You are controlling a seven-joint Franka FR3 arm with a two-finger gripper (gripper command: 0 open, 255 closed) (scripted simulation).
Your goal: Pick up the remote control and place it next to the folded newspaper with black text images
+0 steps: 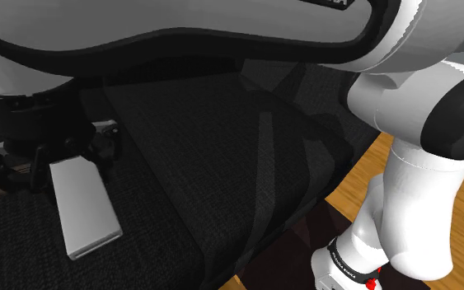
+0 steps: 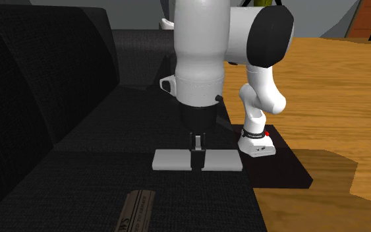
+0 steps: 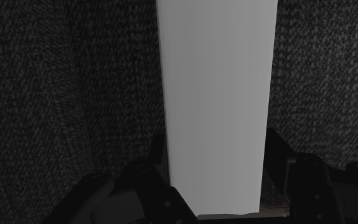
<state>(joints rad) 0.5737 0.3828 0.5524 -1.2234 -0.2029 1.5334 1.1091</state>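
The remote control (image 2: 177,160) is drawn as a plain light-grey flat slab and lies level at the dark sofa seat. My black gripper (image 2: 197,146) comes straight down on its middle and is shut on it. In the wrist view the grey remote (image 3: 215,108) runs out between the two fingers (image 3: 151,162), which clasp its long sides. From the shoulder view the remote (image 1: 86,206) sticks out below the gripper (image 1: 53,156). The folded newspaper (image 2: 134,209), grey-brown with black print, lies on the seat nearer the second exterior view's bottom edge, a short way from the remote.
The sofa's tall dark backrest (image 2: 39,72) rises on the second exterior view's left. The seat edge (image 2: 253,191) drops to a wooden floor (image 2: 335,99). My arm's base (image 2: 256,142) stands on a dark stand beside the sofa. A white cup-like thing (image 2: 167,84) peeks from behind the arm.
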